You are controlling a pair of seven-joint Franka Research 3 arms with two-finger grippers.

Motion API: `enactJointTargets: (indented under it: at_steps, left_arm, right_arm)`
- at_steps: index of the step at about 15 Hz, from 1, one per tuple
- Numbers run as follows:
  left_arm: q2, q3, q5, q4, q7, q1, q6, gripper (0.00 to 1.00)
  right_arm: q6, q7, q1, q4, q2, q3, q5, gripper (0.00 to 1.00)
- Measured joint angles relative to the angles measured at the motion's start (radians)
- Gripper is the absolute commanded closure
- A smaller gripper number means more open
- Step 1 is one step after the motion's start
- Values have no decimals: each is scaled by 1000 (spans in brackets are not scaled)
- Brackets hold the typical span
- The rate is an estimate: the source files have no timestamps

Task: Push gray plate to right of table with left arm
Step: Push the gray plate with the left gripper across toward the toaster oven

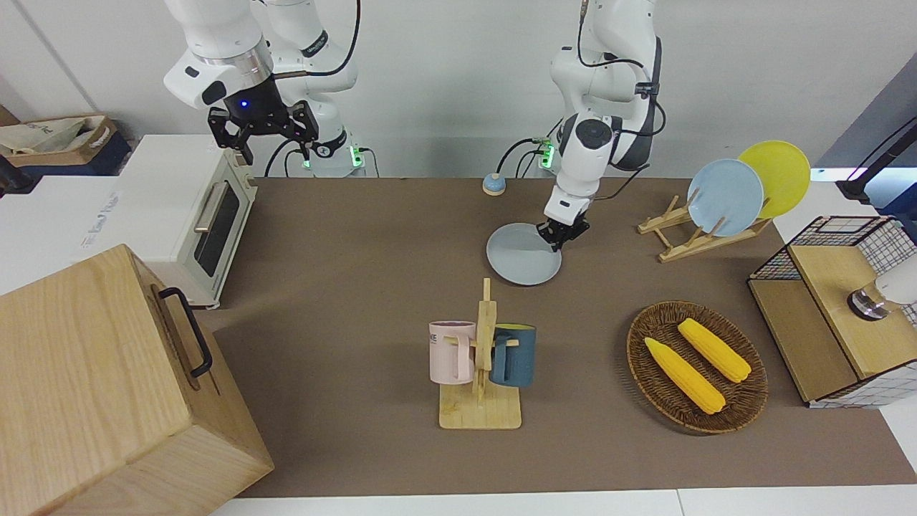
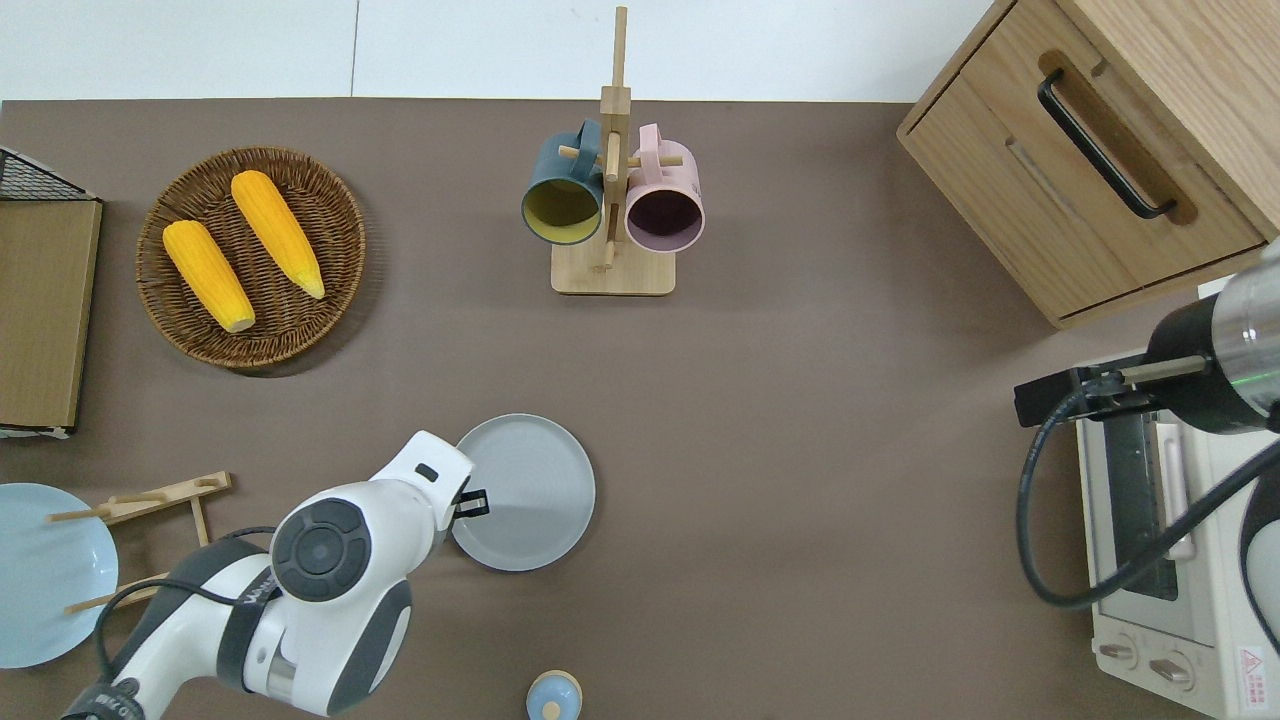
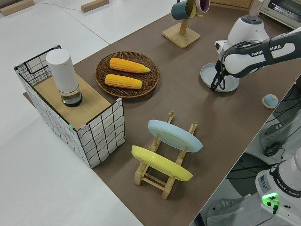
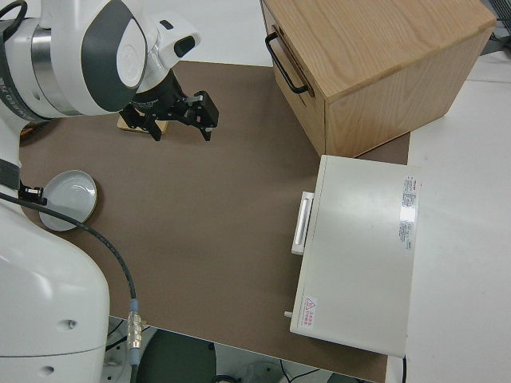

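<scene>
The gray plate (image 1: pixel 523 254) lies flat on the brown table (image 1: pixel 358 251), nearer to the robots than the mug rack; it also shows in the overhead view (image 2: pixel 530 490) and the left side view (image 3: pixel 221 75). My left gripper (image 1: pixel 563 236) is low at the plate's rim on the side toward the left arm's end, touching it, with its fingers together and holding nothing. In the overhead view the left gripper (image 2: pixel 476 503) sits at that same rim. The right arm, with its open gripper (image 1: pixel 263 135), is parked.
A wooden dish rack (image 1: pixel 688 236) holds a sky-blue plate (image 1: pixel 725 197) and a yellow plate (image 1: pixel 781 175). A mug rack (image 1: pixel 481 358), a wicker basket (image 1: pixel 633 344) with corn, a bell (image 1: pixel 493 185), a toaster oven (image 1: pixel 179 208) and a wooden cabinet (image 1: pixel 93 387) stand around.
</scene>
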Motion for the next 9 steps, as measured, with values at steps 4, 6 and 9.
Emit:
enactJointTargets:
  at_steps: [4,6,9]
  left_arm:
    - [62,-58,0,74,-141,-65,0,1000]
    - [97,-112,0,114,-208,-70,0,1000]
    - [158,-191,-2,188,-299,-73,-1,1000]
  right_arm:
    - [0,0,0,0,0,0,0,17]
    - [0,0,0,0,0,0,0,17]
    - [0,0,0,0,0,0,0,17]
